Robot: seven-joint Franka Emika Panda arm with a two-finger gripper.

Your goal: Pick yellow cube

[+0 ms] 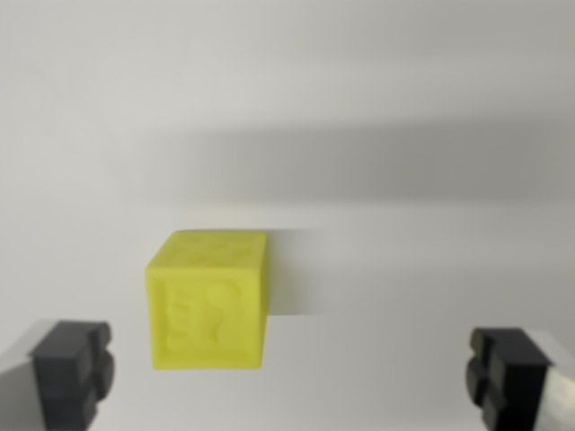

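Wrist view. The yellow cube (207, 301) is resting on the white table (404, 108), left of centre, casting a shadow toward the wrist view's right. The end effector (292, 377) is standing spread wide, its two dark fingertips (74, 368) flanking the cube at the lower corners without touching it.

Cube (207, 301) between gripper (287, 377) fingers, nearer left.

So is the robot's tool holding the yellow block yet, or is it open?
Tool: open and holding nothing. The yellow block sits on the white table between its two fingers, nearer the one on the wrist view's left, touching neither.
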